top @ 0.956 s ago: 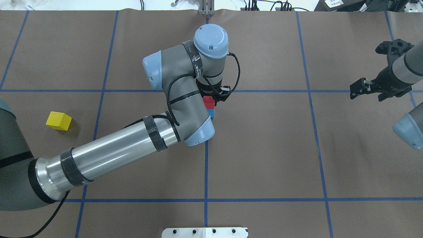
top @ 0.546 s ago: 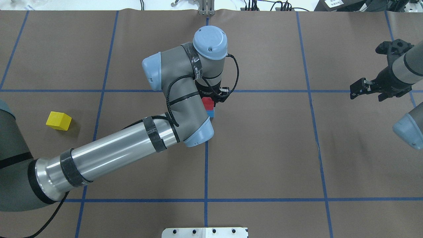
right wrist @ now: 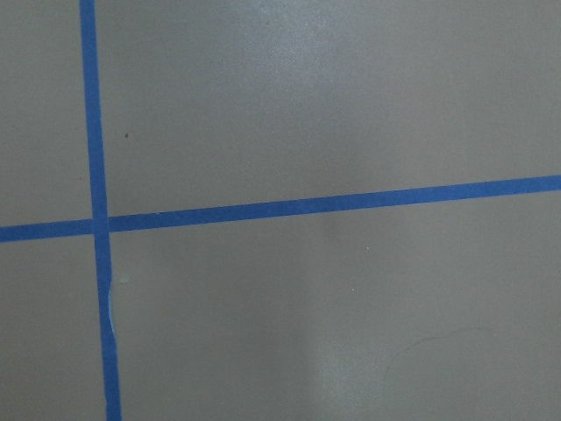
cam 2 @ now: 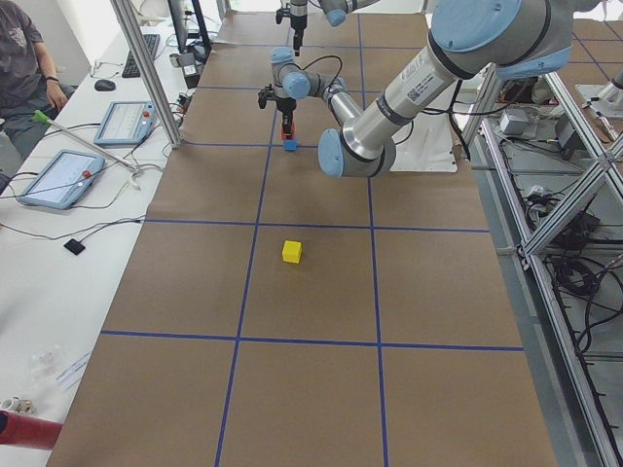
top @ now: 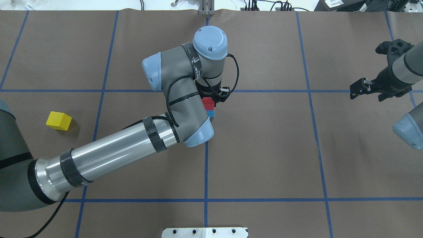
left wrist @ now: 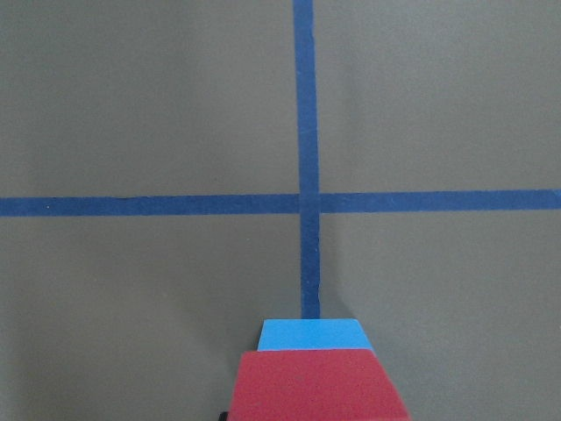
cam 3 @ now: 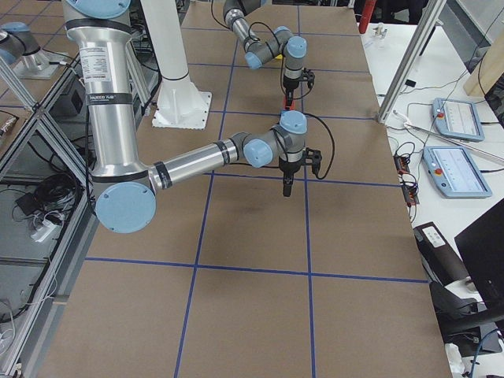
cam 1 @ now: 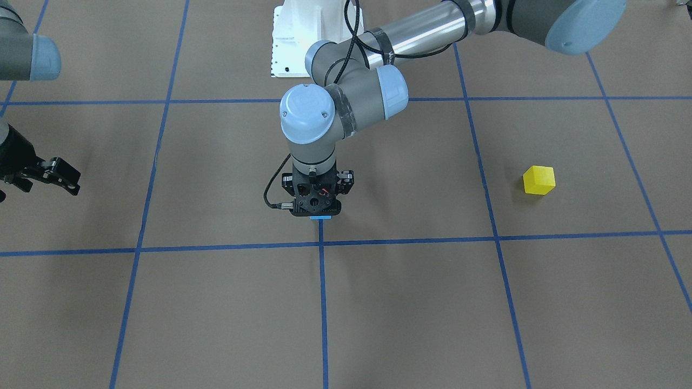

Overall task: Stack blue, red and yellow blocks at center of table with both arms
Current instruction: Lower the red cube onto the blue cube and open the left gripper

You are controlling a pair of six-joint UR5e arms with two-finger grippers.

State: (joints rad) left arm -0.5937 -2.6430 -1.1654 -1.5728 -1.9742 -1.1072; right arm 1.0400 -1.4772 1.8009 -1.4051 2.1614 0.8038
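Note:
A red block [top: 208,102] sits on a blue block [top: 211,113] just on the robot's side of the center of table [top: 232,119], where two tape lines cross. My left gripper [top: 211,99] points straight down over this pair and looks shut on the red block; the wrist hides its fingers. In the left wrist view the red block [left wrist: 317,386] fills the bottom edge with the blue block [left wrist: 312,334] under it. The yellow block [top: 58,121] lies alone far to the left. My right gripper [top: 358,90] hovers open and empty at the right edge.
The table [top: 264,148] is brown with blue tape squares. A white pedestal [cam 1: 303,43] stands at the robot's edge. Beside the table, a seated person [cam 2: 24,58] and tablets [cam 2: 58,178] are on a white bench.
The left wrist sank slightly with the red block toward the blue one, then stayed still. The right arm and the yellow block have not moved.

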